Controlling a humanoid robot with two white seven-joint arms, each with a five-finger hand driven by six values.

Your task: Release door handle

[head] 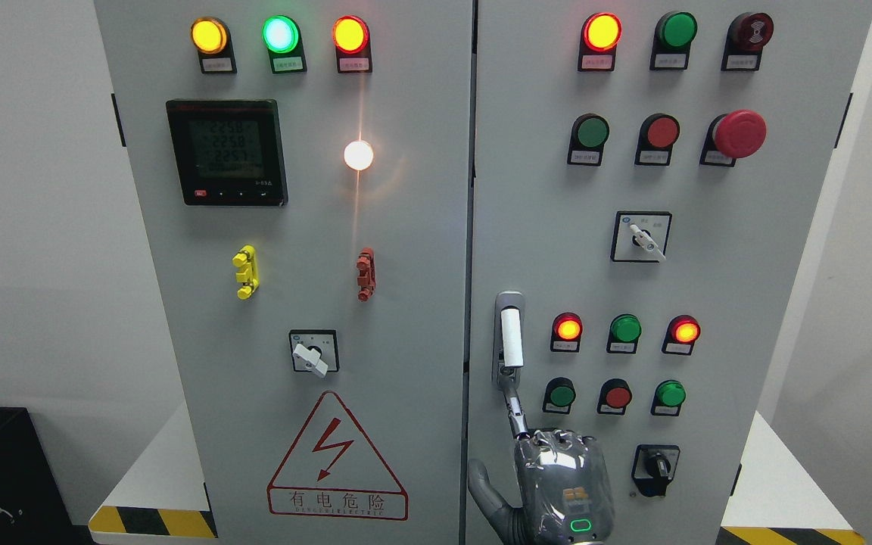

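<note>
The door handle (510, 338) is a white upright grip on a metal plate, at the left edge of the right cabinet door (708, 288). My right hand (549, 477) comes up from the bottom edge just below it, back of the hand toward the camera. Its index finger (513, 405) stretches up and its tip meets the handle's lower end. The thumb (481, 488) is spread out to the left. The fingers are not wrapped around the grip. The other fingers are hidden behind the hand. Both doors look closed. My left hand is out of view.
The right door carries lit indicator lamps, push buttons, a red emergency stop (739, 134) and rotary switches (644, 238). The left door (292, 288) has a meter display (226, 151), yellow and red clips, a switch and a warning triangle (336, 462). Striped platform edges show at both lower corners.
</note>
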